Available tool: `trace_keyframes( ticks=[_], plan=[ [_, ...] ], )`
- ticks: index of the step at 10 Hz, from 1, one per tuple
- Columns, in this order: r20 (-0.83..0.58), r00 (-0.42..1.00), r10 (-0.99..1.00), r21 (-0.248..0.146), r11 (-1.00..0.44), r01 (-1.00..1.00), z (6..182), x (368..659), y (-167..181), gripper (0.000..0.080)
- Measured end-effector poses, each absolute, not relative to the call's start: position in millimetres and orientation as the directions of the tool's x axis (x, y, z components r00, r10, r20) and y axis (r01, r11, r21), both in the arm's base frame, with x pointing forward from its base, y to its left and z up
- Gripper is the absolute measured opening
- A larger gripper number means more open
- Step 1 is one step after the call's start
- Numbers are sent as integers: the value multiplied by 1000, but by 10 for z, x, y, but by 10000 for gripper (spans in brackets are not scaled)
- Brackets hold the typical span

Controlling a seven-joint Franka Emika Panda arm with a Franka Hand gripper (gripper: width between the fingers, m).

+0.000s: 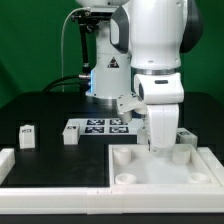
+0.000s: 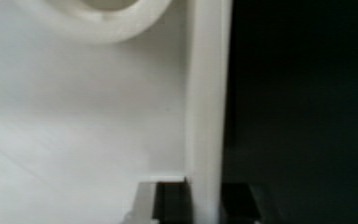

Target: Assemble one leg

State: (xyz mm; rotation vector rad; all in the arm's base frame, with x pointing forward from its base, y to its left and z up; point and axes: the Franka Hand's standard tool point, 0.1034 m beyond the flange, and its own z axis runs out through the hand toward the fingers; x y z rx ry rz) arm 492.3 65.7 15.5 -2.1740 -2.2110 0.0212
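Note:
Two legs, small white blocks with tags, stand on the black table in the exterior view: one leg (image 1: 27,134) at the left, another leg (image 1: 70,133) beside the marker board. A third small white block (image 1: 186,136) stands just right of the gripper. My gripper (image 1: 158,146) is down at the back edge of the large white tray-like piece (image 1: 160,168). In the wrist view my gripper (image 2: 206,205) straddles that piece's raised rim (image 2: 208,100), with one dark finger (image 2: 169,206) on each side touching it. No leg shows in the wrist view.
The marker board (image 1: 98,126) lies behind the legs. A round recess (image 2: 105,14) of the tray-like piece shows in the wrist view. A white fixture (image 1: 6,162) stands at the exterior view's left front. The robot's base (image 1: 105,75) is behind.

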Motion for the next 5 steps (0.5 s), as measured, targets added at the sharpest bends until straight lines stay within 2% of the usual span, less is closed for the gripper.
trace_keyframes(
  ticks=[1, 2, 3, 4, 5],
  plan=[
    [19, -16, 1000, -39, 17, 999, 154, 4922, 652, 64],
    [19, -16, 1000, -39, 17, 999, 152, 4919, 650, 132],
    [19, -16, 1000, -40, 16, 999, 150, 4918, 648, 310],
    [19, -15, 1000, -40, 16, 999, 150, 4917, 646, 310],
    [19, -15, 1000, -40, 16, 999, 149, 4916, 645, 446]
  ],
)
